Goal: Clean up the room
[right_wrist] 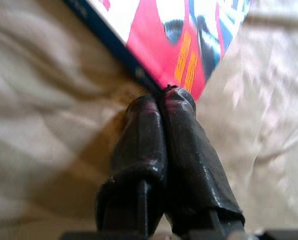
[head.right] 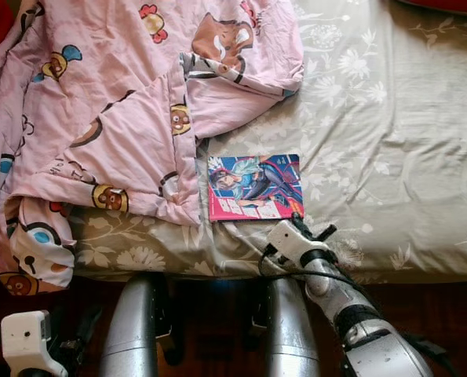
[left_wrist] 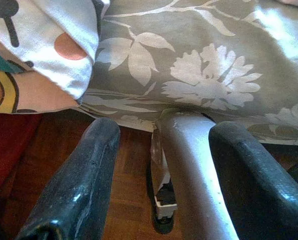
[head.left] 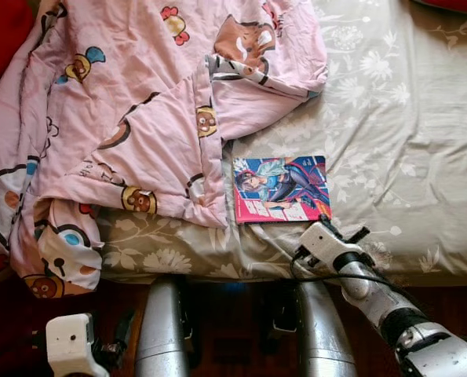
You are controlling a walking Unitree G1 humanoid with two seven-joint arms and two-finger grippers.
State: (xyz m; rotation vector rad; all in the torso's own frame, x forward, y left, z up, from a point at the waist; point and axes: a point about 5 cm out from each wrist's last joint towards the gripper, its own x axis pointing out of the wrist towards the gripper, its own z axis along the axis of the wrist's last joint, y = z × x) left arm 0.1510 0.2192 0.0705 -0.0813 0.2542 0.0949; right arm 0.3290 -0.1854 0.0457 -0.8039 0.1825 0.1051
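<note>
While the right end effector (right_wrist: pixel 164 100), fingers pressed together, touches the comic book (head.left: pixel 280 189), a pink quilt (head.left: pixel 139 118) lies just beside.

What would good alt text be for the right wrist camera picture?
The right gripper, its two black fingers pressed together, touches its tips to the near corner of a bright pink and blue comic book lying on a beige floral bedsheet.

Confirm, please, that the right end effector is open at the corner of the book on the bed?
Not quite: the right end effector is shut, its fingers pressed together, as the right wrist view shows. It is indeed at the corner of the book on the bed.
</note>
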